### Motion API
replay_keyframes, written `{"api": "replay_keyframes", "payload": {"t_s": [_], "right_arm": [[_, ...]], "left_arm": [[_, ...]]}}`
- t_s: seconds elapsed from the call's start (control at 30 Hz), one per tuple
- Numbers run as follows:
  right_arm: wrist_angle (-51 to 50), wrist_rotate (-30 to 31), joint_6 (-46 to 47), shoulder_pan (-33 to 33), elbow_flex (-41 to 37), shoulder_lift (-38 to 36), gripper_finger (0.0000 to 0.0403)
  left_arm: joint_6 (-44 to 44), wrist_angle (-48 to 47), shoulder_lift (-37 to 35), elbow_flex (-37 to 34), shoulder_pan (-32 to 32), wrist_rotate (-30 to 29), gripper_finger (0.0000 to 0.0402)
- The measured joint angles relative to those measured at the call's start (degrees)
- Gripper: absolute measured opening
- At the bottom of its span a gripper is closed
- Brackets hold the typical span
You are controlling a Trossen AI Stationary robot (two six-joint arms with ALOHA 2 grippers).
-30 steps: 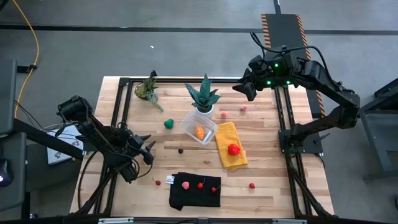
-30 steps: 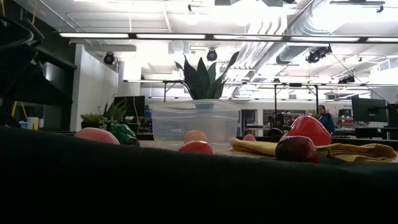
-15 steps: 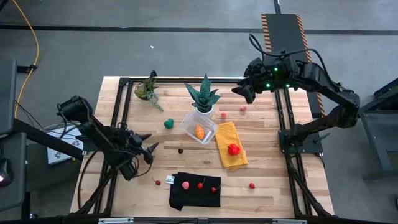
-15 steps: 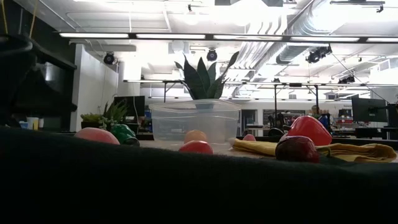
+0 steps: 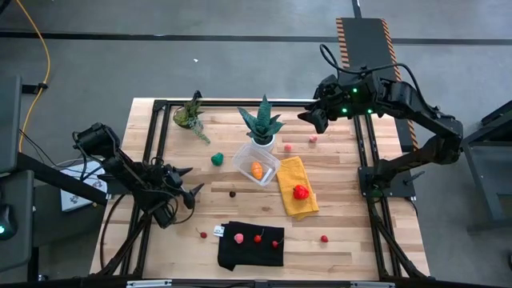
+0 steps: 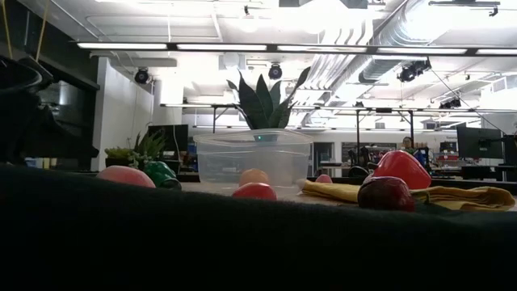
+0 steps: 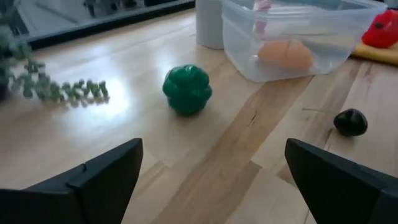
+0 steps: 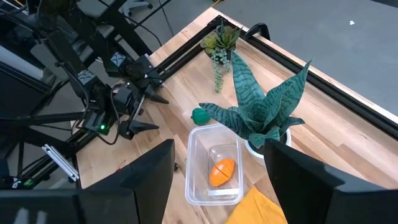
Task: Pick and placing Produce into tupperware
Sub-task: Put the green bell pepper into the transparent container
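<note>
Your left gripper point(image 7: 208, 171) hangs with fingers spread wide, empty. The green toy pepper point(image 7: 186, 89) sits on the table just ahead, centred between them, short of the tupperware point(image 7: 292, 37). Your right gripper point(image 5: 310, 117), part open and empty, waits far off.

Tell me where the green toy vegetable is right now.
In the high view the green toy vegetable lies on the bare wood left of the clear box, below the trailing plant, ahead of the open left gripper.
</note>
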Motion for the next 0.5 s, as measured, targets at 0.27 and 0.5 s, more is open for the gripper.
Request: {"api": "replay_keyframes", "payload": {"t_s": [0.27,0.5], "right_arm": [[-0.02,1.53,-0.08,0.0,0.0,0.0,0.0238],[-0.04,1.57,-0.04,0.0,0.0,0.0,0.0238]], "left_arm": [[3.38,-0.12,0.0,0.02,5.58,-1.16,0.0359],[3.62,0.29,0.0,0.02,13.86,-1.71,0.0369]]}}
